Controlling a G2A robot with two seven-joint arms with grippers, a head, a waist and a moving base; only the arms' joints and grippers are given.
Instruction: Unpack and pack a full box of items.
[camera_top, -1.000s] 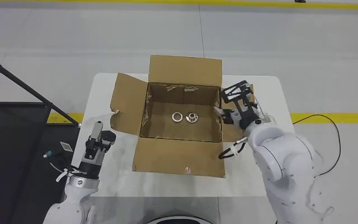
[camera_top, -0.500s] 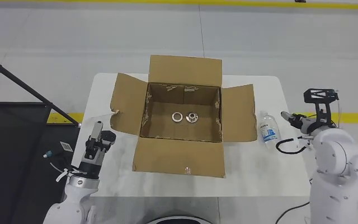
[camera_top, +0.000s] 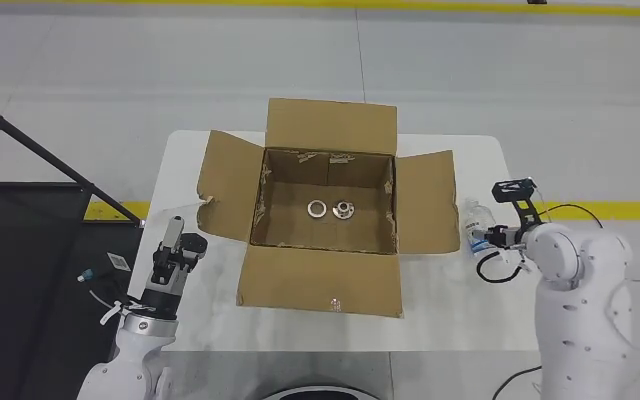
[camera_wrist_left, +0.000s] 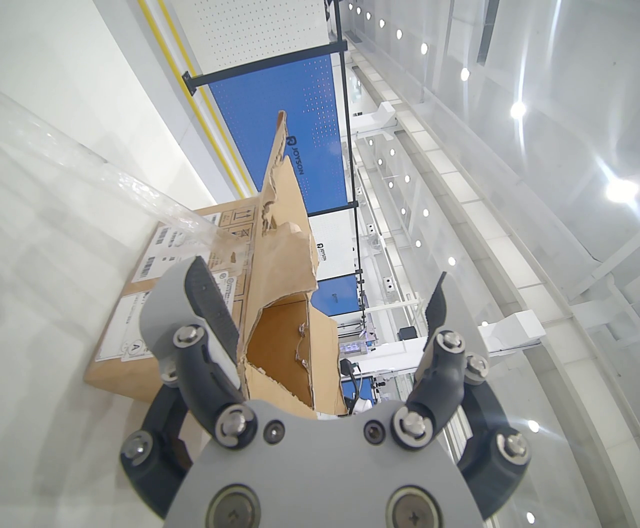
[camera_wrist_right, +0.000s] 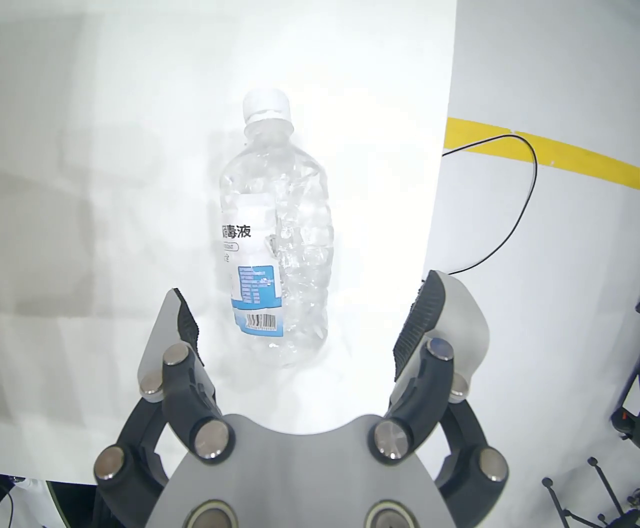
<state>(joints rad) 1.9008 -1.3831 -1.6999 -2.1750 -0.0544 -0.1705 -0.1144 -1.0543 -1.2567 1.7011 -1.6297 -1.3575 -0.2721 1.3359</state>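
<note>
- Top view: we see an open cardboard box (camera_top: 325, 215) in the middle of a white tabletop (camera_top: 450, 310), flaps spread, with two small metal rings (camera_top: 318, 209) on its floor.
- A clear plastic bottle (camera_top: 478, 228) lies on its side on the tabletop, just beside the box's right flap.
- We judge the main risk to be rolling. The bottle is round and not far from the tabletop's right edge, so an off-centre pinch could nudge it away.
- The right tool (camera_wrist_right: 304, 292) hangs over the bottle's base end, angled down, fingers spread wide and empty.
- The left tool (camera_wrist_left: 320, 272) sits low near the tabletop's front left corner, facing the box's torn left flap, fingers wide and empty.
</note>
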